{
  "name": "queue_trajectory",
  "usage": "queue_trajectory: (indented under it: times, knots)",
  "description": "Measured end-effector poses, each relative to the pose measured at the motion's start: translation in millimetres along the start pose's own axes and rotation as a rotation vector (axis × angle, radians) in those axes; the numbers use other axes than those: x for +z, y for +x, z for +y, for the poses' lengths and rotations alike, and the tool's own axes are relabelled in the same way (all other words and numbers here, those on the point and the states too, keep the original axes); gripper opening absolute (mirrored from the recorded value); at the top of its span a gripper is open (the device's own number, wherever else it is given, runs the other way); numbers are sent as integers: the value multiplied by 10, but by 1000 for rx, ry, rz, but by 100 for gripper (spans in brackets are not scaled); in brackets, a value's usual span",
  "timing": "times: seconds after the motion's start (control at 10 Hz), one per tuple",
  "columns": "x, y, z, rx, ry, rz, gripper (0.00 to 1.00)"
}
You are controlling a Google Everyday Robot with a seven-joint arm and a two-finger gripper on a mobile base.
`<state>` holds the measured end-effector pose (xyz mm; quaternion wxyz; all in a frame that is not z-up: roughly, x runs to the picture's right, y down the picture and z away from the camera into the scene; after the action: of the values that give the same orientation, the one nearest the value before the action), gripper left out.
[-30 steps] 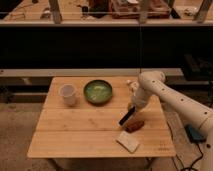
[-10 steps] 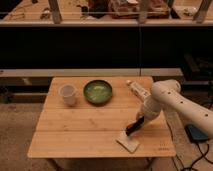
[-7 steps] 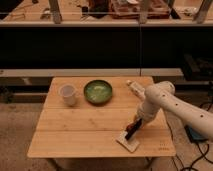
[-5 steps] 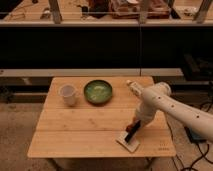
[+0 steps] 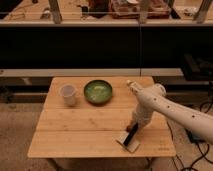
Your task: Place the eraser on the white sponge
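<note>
Wooden worktop [image 5: 75,135] carrying a white cup [image 5: 67,94], a green bowl [image 5: 98,91] and, near the front right edge, the white sponge [image 5: 129,143]. End effector [image 5: 132,132] low over that sponge, arm reaching in from the right, fingers fully closed on the eraser [image 5: 131,135], a dark block slanting down onto the pad. Eraser apparently touching or just above the sponge, though contact hard to confirm. Best now: settle the block flat and centred on the pad, avoid pressing hard into the soft surface, open gently, then lift straight up so as not to drag eraser or sponge toward the nearby edge.
</note>
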<state>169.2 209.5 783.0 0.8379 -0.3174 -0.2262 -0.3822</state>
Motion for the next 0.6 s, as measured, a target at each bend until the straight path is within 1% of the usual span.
queue_trajectory:
  times: [0.2,0.4,0.6]
  knots:
    - [31,-63,5,-42,-8,-29,0]
    - [41,-100,25,-60,-10,-37,0]
    - [31,-154,49,-79,-20,-29,0]
